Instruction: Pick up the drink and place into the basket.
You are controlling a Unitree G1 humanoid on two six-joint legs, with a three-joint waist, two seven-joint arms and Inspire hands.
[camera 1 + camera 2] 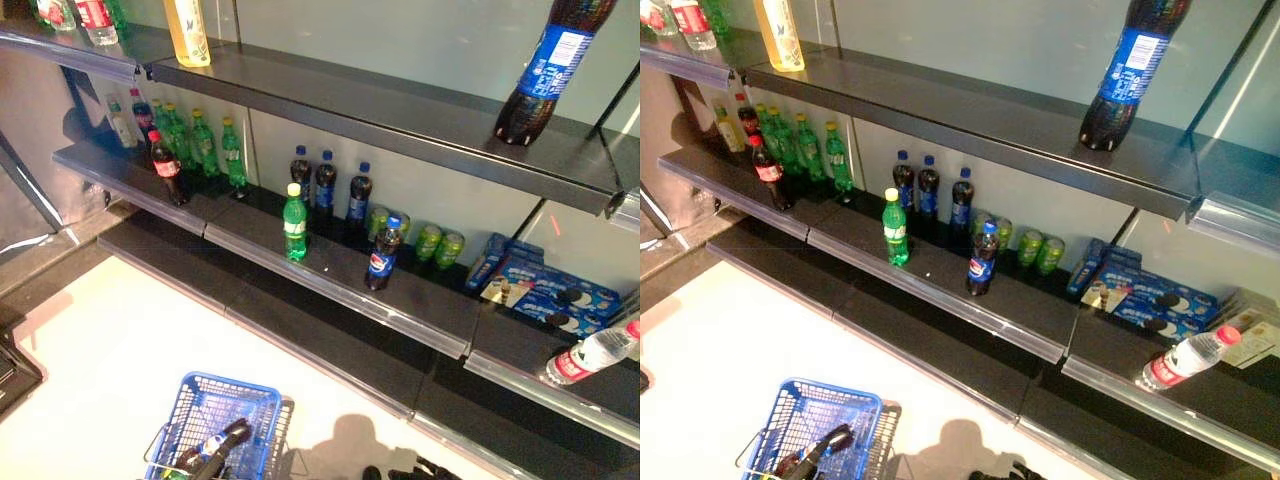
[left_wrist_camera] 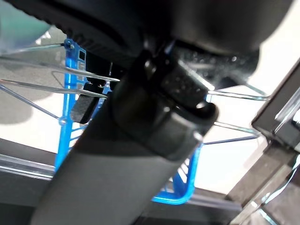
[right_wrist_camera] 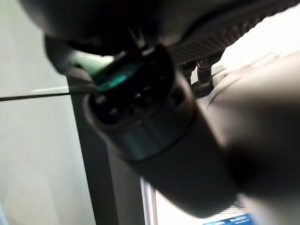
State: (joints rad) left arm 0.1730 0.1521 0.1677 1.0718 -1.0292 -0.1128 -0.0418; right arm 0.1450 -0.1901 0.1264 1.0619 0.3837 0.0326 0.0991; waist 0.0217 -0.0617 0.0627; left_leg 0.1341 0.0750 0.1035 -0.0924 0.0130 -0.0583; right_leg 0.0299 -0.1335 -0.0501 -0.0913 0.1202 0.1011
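The blue basket [image 1: 222,420] hangs low at the robot's left, by the floor in front of the shelves [image 1: 340,290]. The left hand [image 2: 183,93] shows in its wrist view against the basket's wire handles [image 2: 79,77], so it probably carries the basket there, where a drink could be dropped in; whether its fingers wrap the handle cannot be told. A dark bottle [image 1: 215,445] appears to lie in the basket already. The right hand [image 3: 140,112] shows only as a blurred bulk in its own wrist view, and its fingers cannot be read. The drinks stand on the middle shelf: a green bottle [image 1: 294,223] and a cola bottle [image 1: 383,254] at the front edge, likely easiest to reach.
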